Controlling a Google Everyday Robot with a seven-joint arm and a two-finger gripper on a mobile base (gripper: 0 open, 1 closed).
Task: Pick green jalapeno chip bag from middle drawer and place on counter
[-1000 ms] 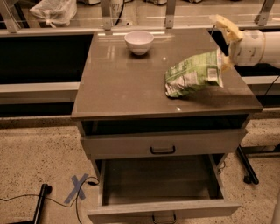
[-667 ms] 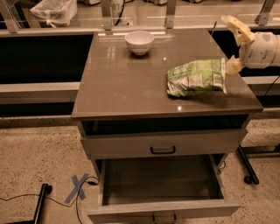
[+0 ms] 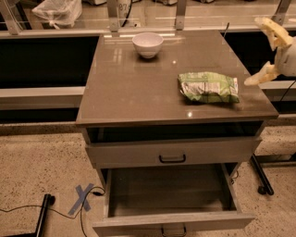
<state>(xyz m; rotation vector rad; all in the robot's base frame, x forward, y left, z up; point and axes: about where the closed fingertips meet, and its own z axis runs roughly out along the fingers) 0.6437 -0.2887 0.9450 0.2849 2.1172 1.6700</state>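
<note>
Nearest the camera, the wide grey middle drawer (image 3: 169,192) stands pulled out of the cabinet, its plain grey floor and walls showing and only the top of the dark handle on its front in view at the bottom edge. To its left on the speckled floor (image 3: 41,162) lies a cross of blue tape (image 3: 82,199), with a thin black cable (image 3: 25,208) running past it. Above the open drawer sits a shut grey drawer front with a black bar handle (image 3: 172,159). The glossy grey-brown counter (image 3: 134,88) tops the cabinet. The crinkled light-green and white foil jalapeno chip bag (image 3: 209,87) lies flat on it near the right edge, toward the front; its dark print cannot be read and no brand name can be made out. Just beyond that right edge, apart from the bag and raised a little above the counter's level, hangs the robot's gripper (image 3: 269,53), its two pale cream fingers (image 3: 273,31) spread wide and holding nothing. Farther back, near the counter's rear edge and left of centre, stands a small round white bowl (image 3: 147,44). Behind the counter a crumpled clear plastic bag (image 3: 58,11) sits at the upper left.
</note>
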